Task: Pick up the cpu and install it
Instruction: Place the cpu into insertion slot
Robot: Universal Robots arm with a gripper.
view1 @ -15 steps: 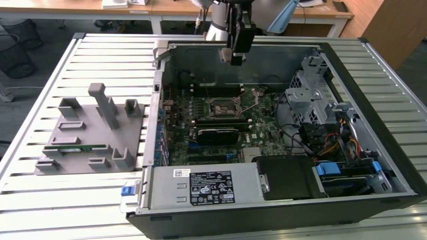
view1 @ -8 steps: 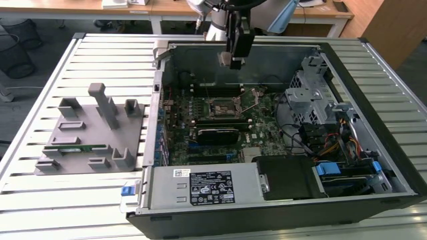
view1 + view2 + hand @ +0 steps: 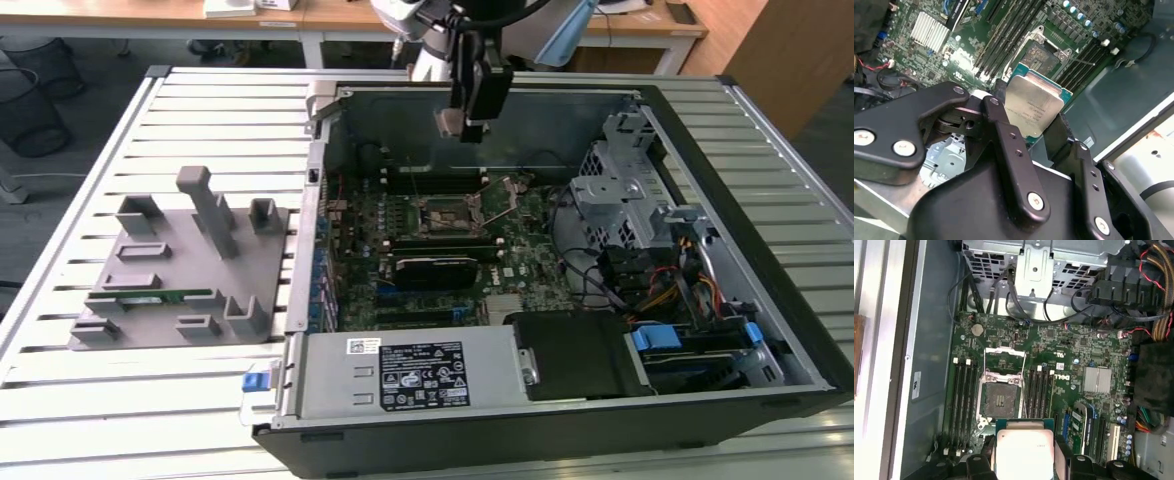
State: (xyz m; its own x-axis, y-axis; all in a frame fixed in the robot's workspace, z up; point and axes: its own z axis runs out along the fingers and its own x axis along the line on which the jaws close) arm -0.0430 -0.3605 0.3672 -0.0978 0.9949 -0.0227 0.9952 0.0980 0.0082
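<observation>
Item: cpu [image 3: 1034, 107], a flat square chip with a silver-white metal top and a thin green edge

Holder: tool [image 3: 1025, 457], narrowed onto the cpu, with its two black fingers [image 3: 1004, 135] pressing on opposite edges of the chip

Position: held in the air above the open computer case [image 3: 547, 125], over the far part of its interior and clear of the board; in both wrist views the chip's metal top faces the cameras

Below it: green motherboard [image 3: 1069, 352] lying flat in the case; its square socket [image 3: 999, 397] stands open with the contact field showing, and rows of black memory slots [image 3: 964, 400] run along either side of it

Near end of the case: grey power supply [image 3: 400, 365] with a label

Outside the case, on the exterior view's left: grey moulded fixture [image 3: 147, 320] on the slatted tabletop [image 3: 134, 400], carrying a long thin green memory stick [image 3: 158, 296], well apart from the tool
</observation>
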